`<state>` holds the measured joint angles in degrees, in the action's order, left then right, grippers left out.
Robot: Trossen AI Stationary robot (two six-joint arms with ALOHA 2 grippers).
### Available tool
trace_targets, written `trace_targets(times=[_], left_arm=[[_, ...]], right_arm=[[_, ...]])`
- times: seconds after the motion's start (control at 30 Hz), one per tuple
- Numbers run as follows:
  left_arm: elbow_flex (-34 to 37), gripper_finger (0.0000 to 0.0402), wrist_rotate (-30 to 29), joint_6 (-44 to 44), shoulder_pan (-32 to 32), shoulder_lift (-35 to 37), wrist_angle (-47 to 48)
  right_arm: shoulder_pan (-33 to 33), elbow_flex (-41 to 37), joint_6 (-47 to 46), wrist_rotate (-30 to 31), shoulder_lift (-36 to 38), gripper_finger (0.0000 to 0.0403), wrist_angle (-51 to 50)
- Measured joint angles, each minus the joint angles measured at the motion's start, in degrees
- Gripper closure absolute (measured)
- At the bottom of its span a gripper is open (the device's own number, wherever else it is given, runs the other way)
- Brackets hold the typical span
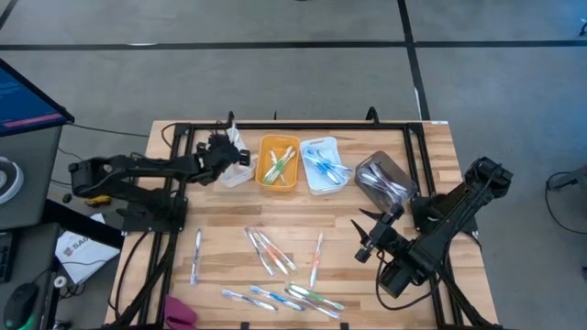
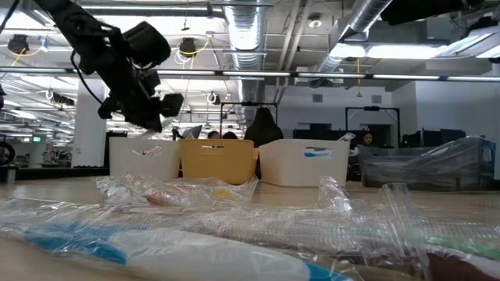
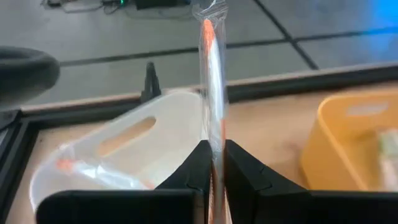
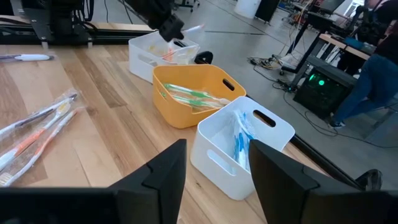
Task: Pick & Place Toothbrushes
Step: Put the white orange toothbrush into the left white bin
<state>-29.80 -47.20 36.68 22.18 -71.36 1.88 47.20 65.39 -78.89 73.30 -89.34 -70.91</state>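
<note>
My left gripper pinches an orange toothbrush over the far-left white bin, its lower end hidden; my right gripper gapes empty.

An orange-pink toothbrush in clear wrap stands near upright, pinched between the left gripper's closed fingers above the white bin at the table's far left, where another orange one lies. Green toothbrushes rest in the yellow bin and blue ones in the white bin beside it, all along the table's far edge. About nine wrapped toothbrushes lie scattered flat over the bare wood toward the near edge, one apart toward the left side.
</note>
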Motion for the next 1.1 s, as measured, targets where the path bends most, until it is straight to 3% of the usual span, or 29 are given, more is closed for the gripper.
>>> trace_targets(times=[0.53,0.9,1.1], left_arm=[[0.0,0.0343,0.2,-1.2,-1.6,-2.8,0.0],[3.4,0.0325,0.2,4.3,-1.5,-2.8,0.1],[2.7,0.0325,0.2,-7.3,-5.1,0.9,-0.4]], right_arm=[[0.0,0.0,0.0,0.0,0.0,0.0237,0.0],[0.0,0.0,0.0,0.0,0.0,0.0236,0.0],[0.0,0.0,0.0,0.0,0.0,0.0235,-0.1]])
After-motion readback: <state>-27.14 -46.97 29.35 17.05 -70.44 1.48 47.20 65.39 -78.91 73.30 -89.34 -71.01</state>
